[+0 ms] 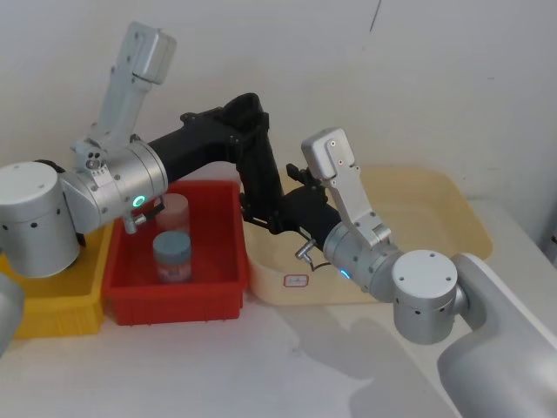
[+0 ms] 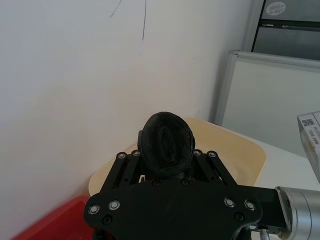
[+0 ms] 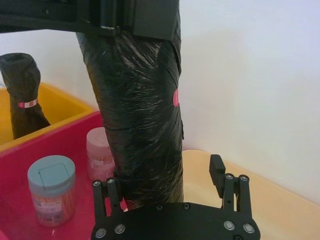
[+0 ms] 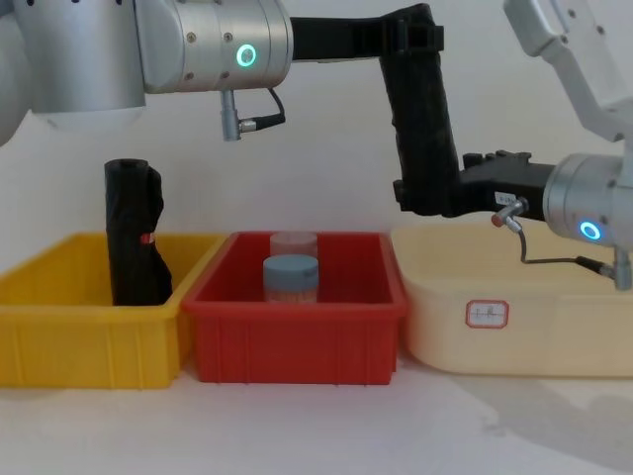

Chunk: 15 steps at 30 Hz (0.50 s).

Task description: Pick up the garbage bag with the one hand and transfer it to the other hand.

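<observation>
The left gripper has its jaws pinching the top of the garbage bag, which hangs upright below them. The bag's lower end sits between the spread jaws of the right gripper, touching one jaw and clear of the other, above the cream bin.

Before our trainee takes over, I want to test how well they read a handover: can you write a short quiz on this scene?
1. True or false: the left tool grips the garbage bag at its upper end.
2. The right tool has its fingers: A shut on the bag; B open either side of its lower end; C far from the bag.
3. Fill in: another black roll stands in the ____ bin.
Key: 1 true; 2 B; 3 yellow.
</observation>
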Available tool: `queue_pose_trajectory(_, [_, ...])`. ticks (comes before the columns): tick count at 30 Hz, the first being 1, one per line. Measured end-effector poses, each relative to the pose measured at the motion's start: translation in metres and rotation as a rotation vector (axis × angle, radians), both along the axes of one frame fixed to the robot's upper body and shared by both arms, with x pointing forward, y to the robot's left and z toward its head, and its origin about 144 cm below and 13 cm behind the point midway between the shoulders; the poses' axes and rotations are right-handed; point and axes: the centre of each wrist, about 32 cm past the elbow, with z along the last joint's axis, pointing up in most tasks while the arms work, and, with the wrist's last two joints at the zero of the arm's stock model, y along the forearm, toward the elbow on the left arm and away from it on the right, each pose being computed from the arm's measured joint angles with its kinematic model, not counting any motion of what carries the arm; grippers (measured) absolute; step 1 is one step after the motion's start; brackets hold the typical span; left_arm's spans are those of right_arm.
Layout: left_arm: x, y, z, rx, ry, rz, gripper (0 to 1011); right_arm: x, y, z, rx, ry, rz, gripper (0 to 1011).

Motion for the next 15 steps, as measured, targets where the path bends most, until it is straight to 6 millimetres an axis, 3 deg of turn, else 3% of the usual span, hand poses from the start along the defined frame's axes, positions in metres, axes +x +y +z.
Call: queue_pose_trajectory(15, [0.0000,-0.0001,0.0001,0.000,0.002,-0.002,371,0.0011,-0.0005,0.0014,0.010,0.003,-0.003,1000])
